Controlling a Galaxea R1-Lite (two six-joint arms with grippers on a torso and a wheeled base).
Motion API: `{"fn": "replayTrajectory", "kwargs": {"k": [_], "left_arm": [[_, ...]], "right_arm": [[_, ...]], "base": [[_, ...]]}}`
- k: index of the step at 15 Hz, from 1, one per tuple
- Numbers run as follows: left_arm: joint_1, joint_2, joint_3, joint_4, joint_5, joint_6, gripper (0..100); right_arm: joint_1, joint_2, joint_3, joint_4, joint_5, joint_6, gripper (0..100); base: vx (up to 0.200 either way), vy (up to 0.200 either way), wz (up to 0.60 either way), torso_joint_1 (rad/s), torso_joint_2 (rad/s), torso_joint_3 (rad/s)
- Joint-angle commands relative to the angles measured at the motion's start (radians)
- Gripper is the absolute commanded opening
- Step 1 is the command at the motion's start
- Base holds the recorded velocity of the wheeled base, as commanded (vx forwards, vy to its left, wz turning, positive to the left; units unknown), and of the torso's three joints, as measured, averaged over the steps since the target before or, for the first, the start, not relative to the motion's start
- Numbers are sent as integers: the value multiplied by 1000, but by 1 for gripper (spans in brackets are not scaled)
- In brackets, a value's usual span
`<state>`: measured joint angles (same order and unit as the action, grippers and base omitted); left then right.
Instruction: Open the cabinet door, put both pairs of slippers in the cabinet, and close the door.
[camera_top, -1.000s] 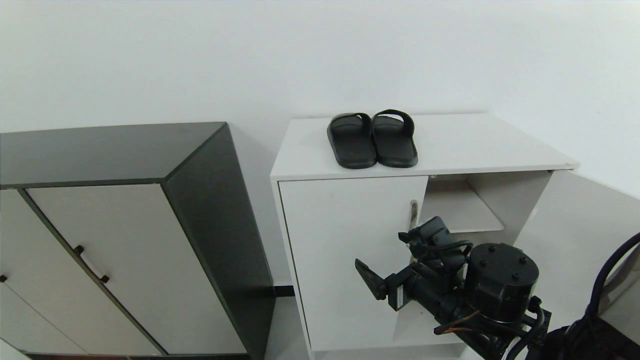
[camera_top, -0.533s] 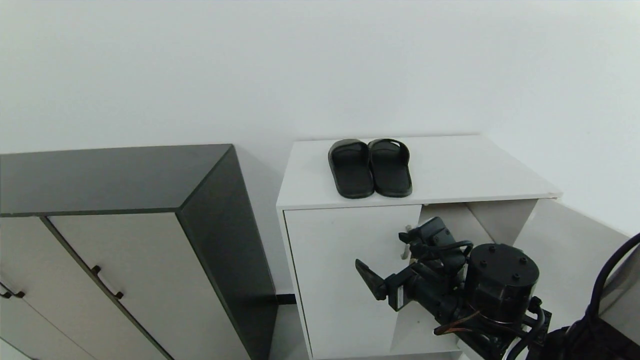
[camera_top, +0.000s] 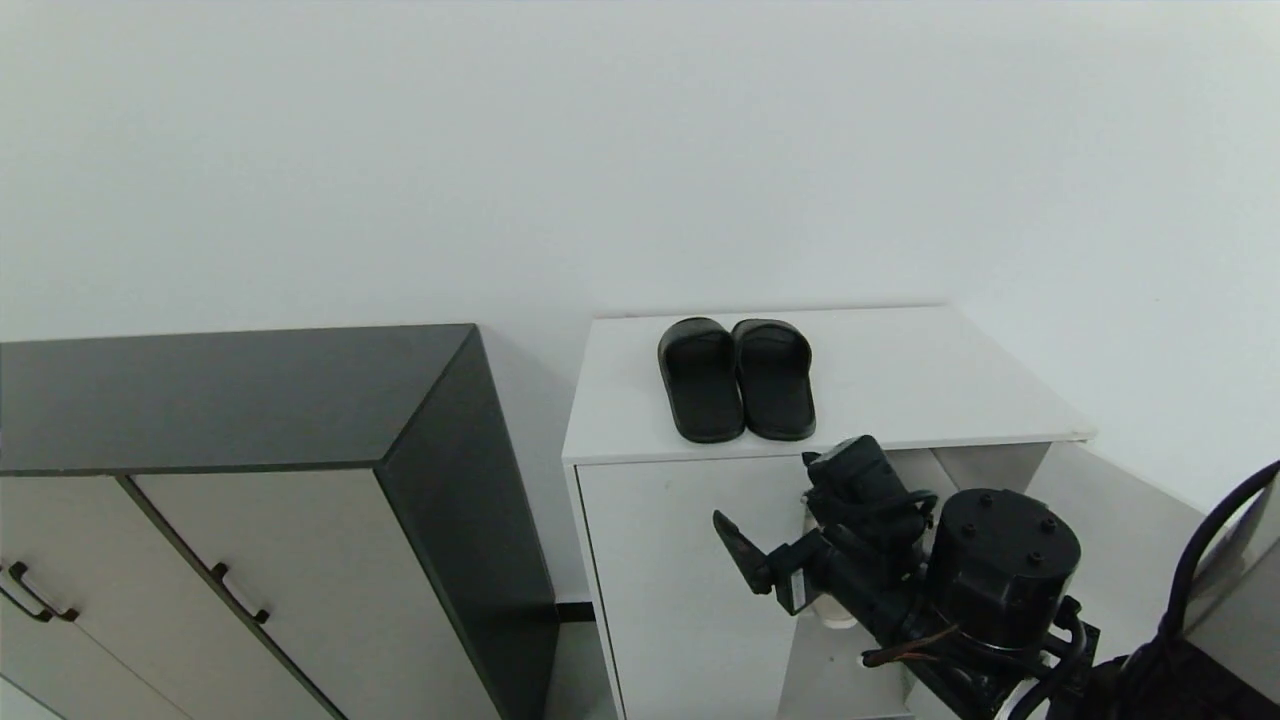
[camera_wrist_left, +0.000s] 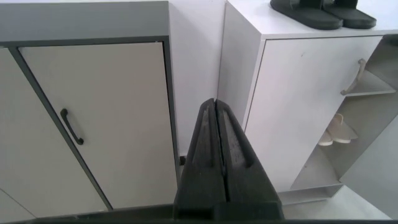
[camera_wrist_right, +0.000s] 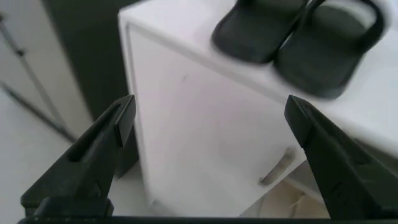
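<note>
A pair of black slippers lies side by side on top of the white cabinet. The cabinet's left door is shut and its right half stands open. My right gripper hangs open in front of the cabinet, just below its top edge; the right wrist view has the gripper facing the black slippers with nothing between its fingers. My left gripper is shut and empty, low and farther back. A pale pair of slippers rests on a shelf inside the open half.
A lower dark cabinet with pale doors and black handles stands close on the white cabinet's left, with a narrow gap between them. A plain wall is behind both. The white cabinet's door has a handle at its inner edge.
The head camera has moved, so both cabinets sit lower in the picture. Relative to the white cabinet, my right gripper now appears nearer the top edge.
</note>
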<state>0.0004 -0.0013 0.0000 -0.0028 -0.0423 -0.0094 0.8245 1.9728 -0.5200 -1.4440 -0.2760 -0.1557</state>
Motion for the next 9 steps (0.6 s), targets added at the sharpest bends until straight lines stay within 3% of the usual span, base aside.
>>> {"fn": "replayTrajectory", "kwargs": {"k": [1, 5, 7, 9], "left_arm": [[1, 1, 0, 0, -1, 2, 0], [0, 1, 0, 0, -1, 3, 0], [0, 1, 0, 0, -1, 5, 0], [1, 1, 0, 0, -1, 3, 0]], "right_arm": [[2, -35, -84, 126, -74, 35, 100], [90, -230, -348, 838, -233, 346, 100], [134, -221, -462, 987, -358, 447, 100], [136, -210, -474, 988, -390, 452, 100]], "base": [[0, 0, 0, 32, -80, -36], [0, 0, 0, 0, 0, 0], [0, 0, 0, 0, 0, 0], [100, 0, 0, -4, 4, 1]]}}
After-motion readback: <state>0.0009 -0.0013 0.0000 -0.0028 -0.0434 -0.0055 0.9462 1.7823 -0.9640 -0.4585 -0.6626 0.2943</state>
